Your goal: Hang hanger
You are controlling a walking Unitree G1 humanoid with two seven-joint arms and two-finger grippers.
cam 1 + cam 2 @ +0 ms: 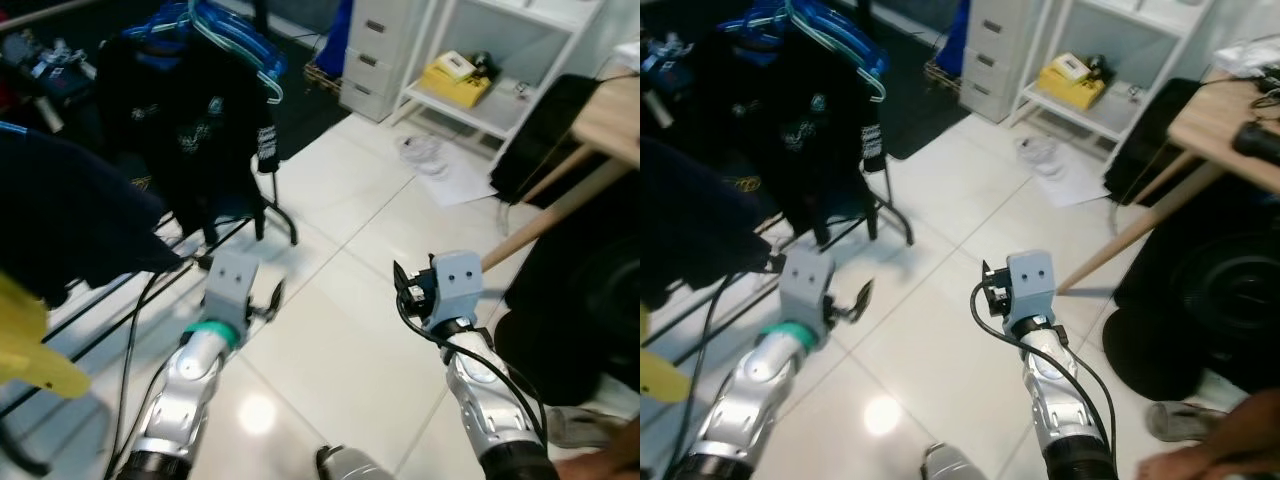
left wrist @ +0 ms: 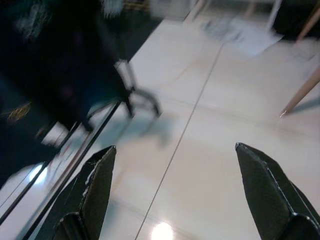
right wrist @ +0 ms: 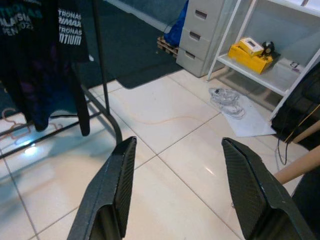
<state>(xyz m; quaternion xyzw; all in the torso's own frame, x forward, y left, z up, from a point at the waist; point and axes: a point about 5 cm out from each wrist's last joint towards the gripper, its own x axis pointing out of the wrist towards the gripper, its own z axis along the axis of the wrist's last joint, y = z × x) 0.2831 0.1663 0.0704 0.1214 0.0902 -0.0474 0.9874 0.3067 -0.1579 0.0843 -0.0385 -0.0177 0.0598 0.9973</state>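
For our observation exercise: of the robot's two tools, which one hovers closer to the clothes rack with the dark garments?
The left tool: it hangs open beside the clothes rack and its dark garments. The right tool hovers over bare tiles, nearer the wooden table.

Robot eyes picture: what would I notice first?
Probably the two silver arms reaching over the shiny white floor, the left hand and right hand both open and empty. Ahead on the robot's left, dark shirts hang on blue hangers from a black rack; a yellow box sits on the white shelf beyond.
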